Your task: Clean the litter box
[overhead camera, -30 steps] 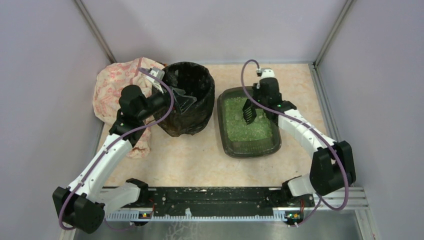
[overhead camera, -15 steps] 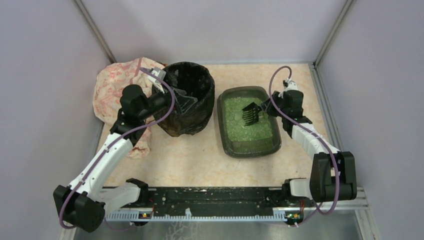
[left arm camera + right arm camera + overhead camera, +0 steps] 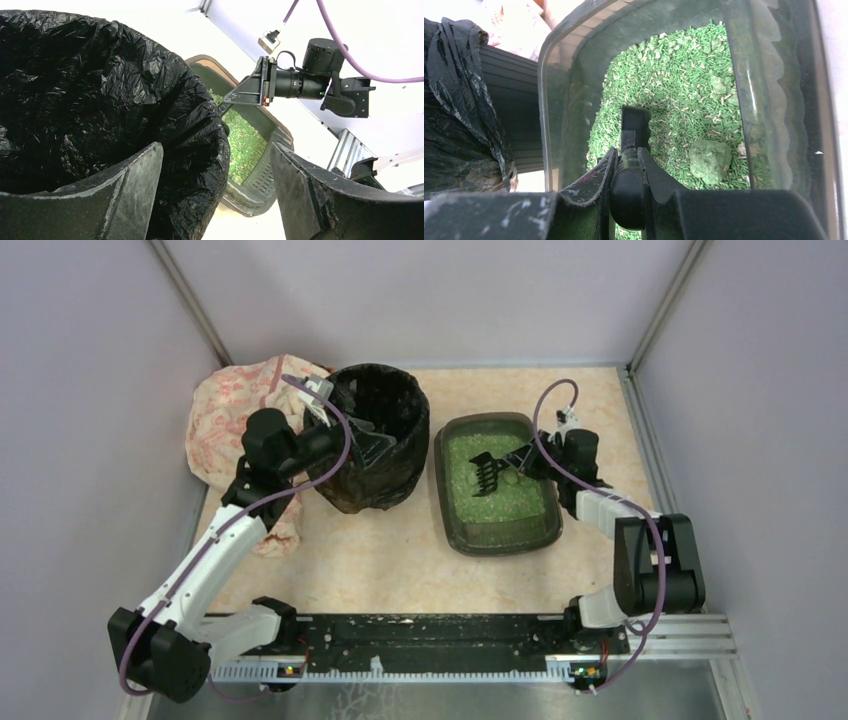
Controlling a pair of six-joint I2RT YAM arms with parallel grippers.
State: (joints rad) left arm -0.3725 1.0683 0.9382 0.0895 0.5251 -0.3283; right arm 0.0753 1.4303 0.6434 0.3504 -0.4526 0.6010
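Observation:
The litter box [image 3: 500, 541] is a dark tray of green litter [image 3: 500, 495] at centre right. My right gripper [image 3: 530, 459] reaches in from the box's right side, shut on the handle of a black slotted scoop [image 3: 486, 472] whose tines rest low over the litter. In the right wrist view the fingers [image 3: 594, 180] clamp the scoop handle [image 3: 635, 125], and a green clump [image 3: 710, 159] lies just right of it inside the box [image 3: 574, 95]. My left gripper [image 3: 360, 440] is open, astride the near-left rim of the bag-lined bin [image 3: 385, 405]; the bag's edge [image 3: 200, 150] sits between its fingers [image 3: 135, 190].
A pink patterned cloth [image 3: 225, 415] is bunched behind and left of the bin, against the left wall. Bin and litter box stand almost side by side. Walls close in the table on the left, back and right.
The right arm has dropped. The scoop, held pointing down over the box's middle before, now lies low across the litter. The left arm has not moved.

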